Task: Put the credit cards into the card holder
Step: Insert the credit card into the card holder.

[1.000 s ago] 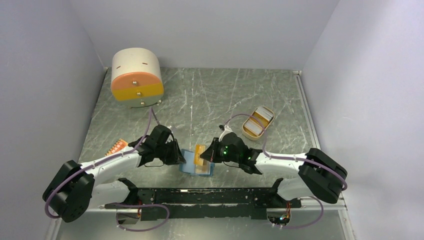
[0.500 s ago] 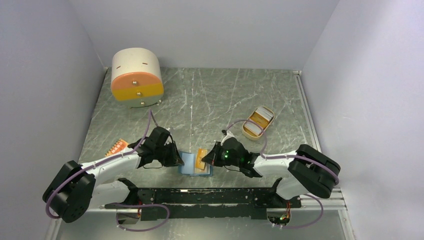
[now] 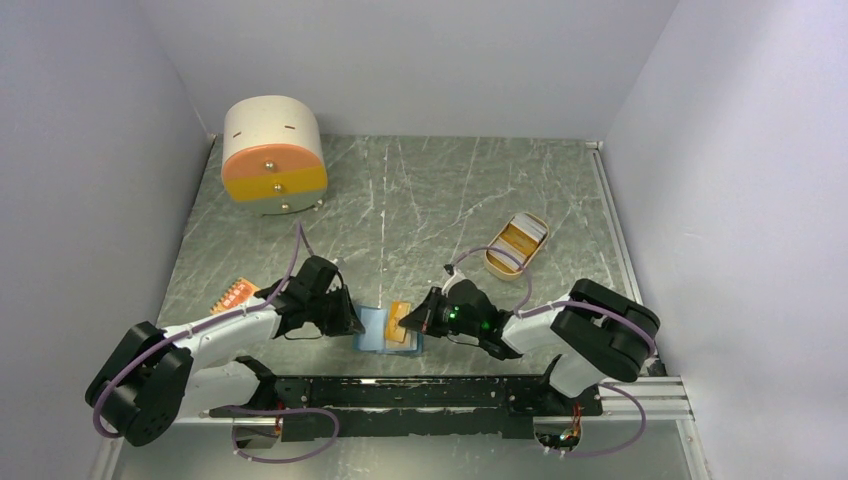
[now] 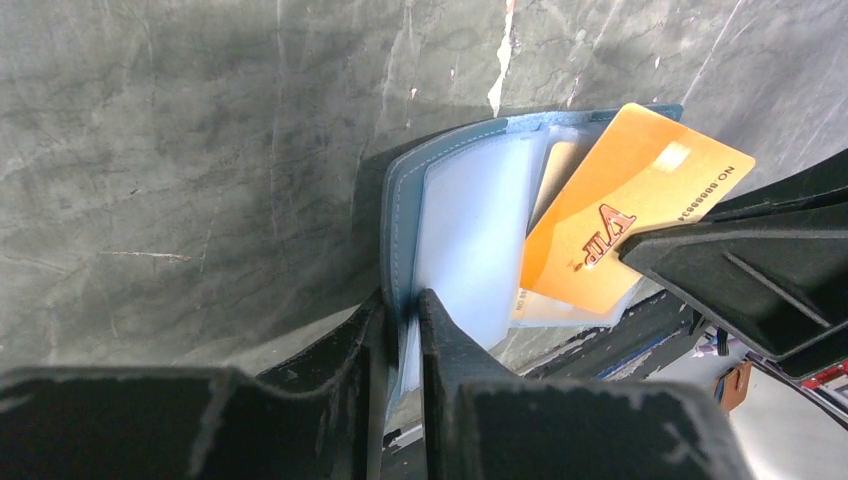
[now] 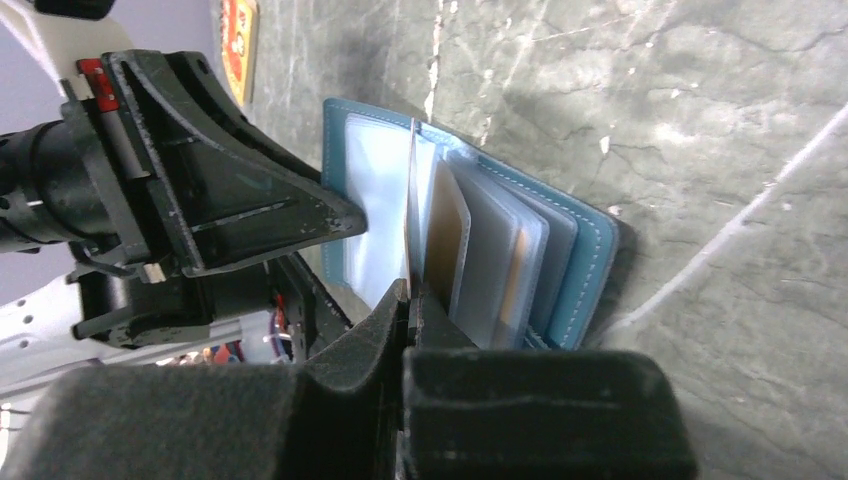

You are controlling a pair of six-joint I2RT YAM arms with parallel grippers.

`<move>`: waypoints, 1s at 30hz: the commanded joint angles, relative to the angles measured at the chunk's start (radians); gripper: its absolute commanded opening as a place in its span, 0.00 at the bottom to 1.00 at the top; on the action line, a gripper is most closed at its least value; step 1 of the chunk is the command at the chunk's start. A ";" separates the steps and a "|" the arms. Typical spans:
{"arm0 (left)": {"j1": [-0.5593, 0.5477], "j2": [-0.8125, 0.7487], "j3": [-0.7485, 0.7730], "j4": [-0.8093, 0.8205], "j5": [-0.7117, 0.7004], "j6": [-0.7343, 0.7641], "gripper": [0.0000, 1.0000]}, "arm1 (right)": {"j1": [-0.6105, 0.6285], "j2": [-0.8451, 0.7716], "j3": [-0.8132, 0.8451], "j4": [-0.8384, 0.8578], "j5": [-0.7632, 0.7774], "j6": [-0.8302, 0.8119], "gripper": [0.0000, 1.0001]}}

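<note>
if the card snags a sleeve lip, the holder may buckle or slide

while the left gripper (image 4: 405, 318) is pinched shut on one cover edge of the card holder (image 4: 396, 200), the right gripper (image 5: 408, 300) is clamped on an orange card (image 4: 625, 215). the holder lies open low in the middle of the top view, and the card's leading corner sits among its clear sleeves.

the card goes in tilted, so in my judgement a corner could catch a sleeve lip and crumple the plastic. it could also slip between two sleeves rather than into one. a neighbouring sleeve seems to hold a tan card (image 5: 448, 240) already, so doubling up is possible. the left hold is thin, so a hard push might pull the cover free or swing the holder round. the two grippers nearly meet, so their fingers could knock together. letting go too soon might leave the card half out.

the table (image 3: 420, 190) is grey-green stone-look with pale veins. it looks smooth, so it would give a loose holder little grip. plain pale walls (image 3: 90, 150) close in the left, back and right. a round cream and orange drawer unit (image 3: 273, 155) stands at upper left. an oval tan tray (image 3: 492, 262) with more cards (image 3: 522, 238) sits right of centre. a small orange flat item (image 3: 235, 294) lies at the left.
</note>
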 commanded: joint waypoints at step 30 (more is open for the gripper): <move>0.005 -0.010 -0.008 0.032 0.030 -0.005 0.31 | 0.008 0.057 -0.022 0.127 -0.058 0.053 0.00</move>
